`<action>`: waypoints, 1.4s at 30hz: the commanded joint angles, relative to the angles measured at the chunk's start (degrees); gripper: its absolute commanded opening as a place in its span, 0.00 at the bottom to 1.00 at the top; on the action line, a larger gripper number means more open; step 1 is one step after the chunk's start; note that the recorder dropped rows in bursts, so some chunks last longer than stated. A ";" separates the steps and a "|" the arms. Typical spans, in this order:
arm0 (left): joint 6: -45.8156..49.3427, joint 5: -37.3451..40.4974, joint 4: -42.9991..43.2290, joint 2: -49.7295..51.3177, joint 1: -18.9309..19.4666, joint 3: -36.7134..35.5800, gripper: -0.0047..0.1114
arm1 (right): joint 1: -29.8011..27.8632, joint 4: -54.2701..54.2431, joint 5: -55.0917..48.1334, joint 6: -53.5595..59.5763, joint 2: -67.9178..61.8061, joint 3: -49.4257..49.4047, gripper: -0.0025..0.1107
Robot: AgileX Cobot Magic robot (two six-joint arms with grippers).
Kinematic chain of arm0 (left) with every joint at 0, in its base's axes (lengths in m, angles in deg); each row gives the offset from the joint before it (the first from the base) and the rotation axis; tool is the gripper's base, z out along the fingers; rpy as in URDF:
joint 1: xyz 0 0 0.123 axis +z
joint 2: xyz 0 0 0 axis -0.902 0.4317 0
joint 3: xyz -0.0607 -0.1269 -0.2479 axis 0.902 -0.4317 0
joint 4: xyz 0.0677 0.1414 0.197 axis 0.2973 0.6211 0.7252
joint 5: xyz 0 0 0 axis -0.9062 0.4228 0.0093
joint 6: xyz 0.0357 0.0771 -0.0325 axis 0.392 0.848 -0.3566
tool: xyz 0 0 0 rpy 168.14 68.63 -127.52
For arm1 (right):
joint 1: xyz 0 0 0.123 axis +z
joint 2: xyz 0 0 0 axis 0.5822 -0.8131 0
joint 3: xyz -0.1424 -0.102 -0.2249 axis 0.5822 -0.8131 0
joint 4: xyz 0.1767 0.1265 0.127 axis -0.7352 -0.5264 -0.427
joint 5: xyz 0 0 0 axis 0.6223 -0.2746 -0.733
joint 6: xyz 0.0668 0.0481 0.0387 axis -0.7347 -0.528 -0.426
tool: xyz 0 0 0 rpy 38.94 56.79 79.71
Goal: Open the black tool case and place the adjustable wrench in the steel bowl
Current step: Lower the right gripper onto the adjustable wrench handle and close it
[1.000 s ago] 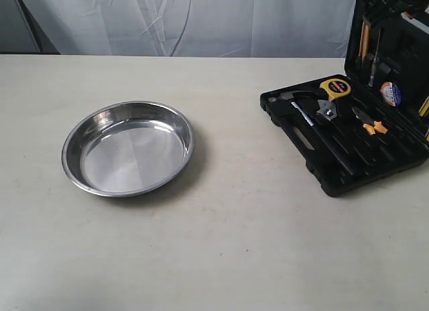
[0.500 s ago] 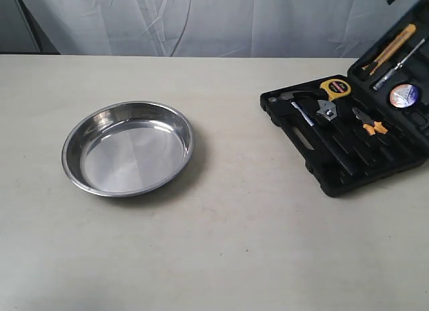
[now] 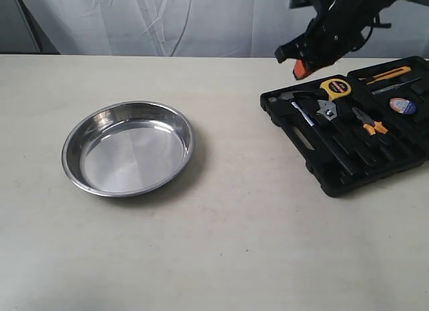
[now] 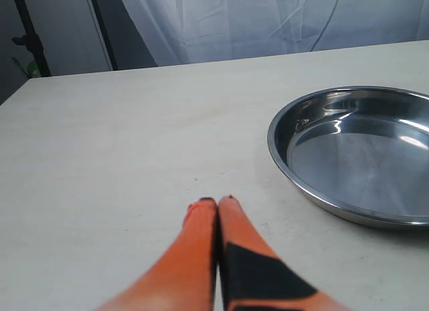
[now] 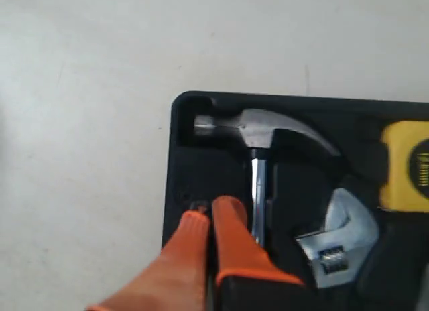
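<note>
The black tool case (image 3: pixel 322 167) lies open and flat at the right of the table. The adjustable wrench (image 3: pixel 326 111) rests in its slot, its silver jaw head (image 5: pixel 335 238) showing in the right wrist view. My right gripper (image 3: pixel 299 68) hovers shut above the case's far left corner, near the hammer (image 5: pixel 258 133), holding nothing. The steel bowl (image 3: pixel 127 147) sits empty at centre left. My left gripper (image 4: pixel 216 204) is shut and empty, well above bare table beside the bowl (image 4: pixel 355 150); it is outside the exterior view.
The case also holds a yellow tape measure (image 3: pixel 335 88), orange-handled pliers (image 3: pixel 370 125), a roll of tape (image 3: pixel 401 105) and a yellow-handled knife (image 3: pixel 389 74). A white curtain hangs behind the table. Bare tabletop lies between bowl and case.
The case lid has swung from upright down to lying flat. My right arm has come into the exterior view above the case's far left corner.
</note>
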 commanded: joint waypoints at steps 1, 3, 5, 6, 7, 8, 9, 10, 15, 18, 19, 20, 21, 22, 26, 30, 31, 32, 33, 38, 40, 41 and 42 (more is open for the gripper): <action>-0.09 -0.61 0.00 -0.15 0.22 0.16 0.04 | -0.27 -4.45 -7.99 5.65 -3.61 0.31 0.02; -0.09 -0.61 0.00 -0.15 0.22 0.16 0.04 | -0.27 -4.12 -12.37 4.69 -3.90 -0.08 0.02; -0.09 -0.61 0.00 -0.15 0.22 0.16 0.04 | -0.27 -2.45 -11.96 0.17 -2.87 -1.96 0.02; -0.09 -0.61 0.00 -0.15 0.22 0.16 0.04 | -0.27 -1.19 -10.46 -2.58 -1.61 -3.46 0.01; -0.09 -0.61 0.00 -0.15 0.22 0.16 0.04 | -0.27 0.01 -8.56 -4.84 0.02 -5.44 0.01; -0.09 -0.61 0.00 -0.15 0.22 0.16 0.04 | -0.38 2.25 -6.96 -7.70 1.89 -7.64 0.01; -0.09 -0.61 0.00 -0.15 0.22 0.16 0.04 | -0.38 5.23 -4.77 -12.27 3.89 -10.06 0.01; -0.09 -0.61 0.00 -0.15 0.22 0.16 0.04 | -0.38 8.93 -3.66 -15.31 5.45 -12.19 0.01; -0.09 -0.61 0.00 -0.15 0.22 0.16 0.04 | -0.81 30.63 -1.23 -34.11 11.84 -24.23 0.01; -0.09 -0.61 0.00 -0.15 0.22 0.16 0.04 | -2.71 42.62 4.48 -47.39 12.38 -26.93 0.01; -0.09 -0.61 0.00 -0.15 0.22 0.16 0.04 | -3.34 44.72 6.71 -49.41 12.38 -26.93 0.01; -0.09 -0.61 0.00 -0.15 0.22 0.16 0.04 | -4.78 46.96 14.92 -49.93 12.38 -26.20 0.01; -0.09 -0.61 0.00 -0.15 0.22 0.16 0.04 | -5.14 46.69 19.05 -49.08 12.27 -25.67 0.01; -0.09 -0.61 0.00 -0.15 0.22 0.16 0.04 | -5.53 44.41 26.52 -45.12 11.83 -23.42 0.01; -0.09 -0.51 0.00 -0.15 0.22 0.16 0.04 | -5.46 14.44 6.07 -13.80 4.63 -8.57 0.01; -0.09 -0.51 0.00 -0.15 0.22 0.16 0.04 | -5.46 11.35 -4.43 -9.76 -2.23 -3.73 0.05; -0.09 -0.51 0.00 -0.15 0.22 0.16 0.04 | -5.46 12.42 -4.54 -9.88 -3.06 -3.73 0.11; -0.09 -0.51 0.00 -0.15 0.22 0.16 0.04 | -5.46 12.61 -4.39 -9.88 -3.18 -3.73 0.19; -0.09 -0.51 0.00 -0.15 0.22 0.16 0.04 | -5.46 13.23 -4.05 -9.88 -3.18 -3.73 0.29; -0.09 -0.51 0.00 -0.15 0.22 0.16 0.04 | -5.46 13.68 -1.96 -9.88 -3.84 -3.73 0.46; -0.09 -0.51 0.00 -0.15 0.22 0.16 0.04 | -5.46 13.68 -1.96 -9.88 -4.80 -3.73 0.44; -0.09 -0.51 0.00 -0.15 0.22 0.16 0.04 | -5.46 13.45 -2.46 -9.88 -5.25 -3.73 0.44; -0.09 -0.51 0.00 -0.15 0.22 0.16 0.04 | -5.46 13.17 -2.78 -9.88 -5.83 -3.73 0.44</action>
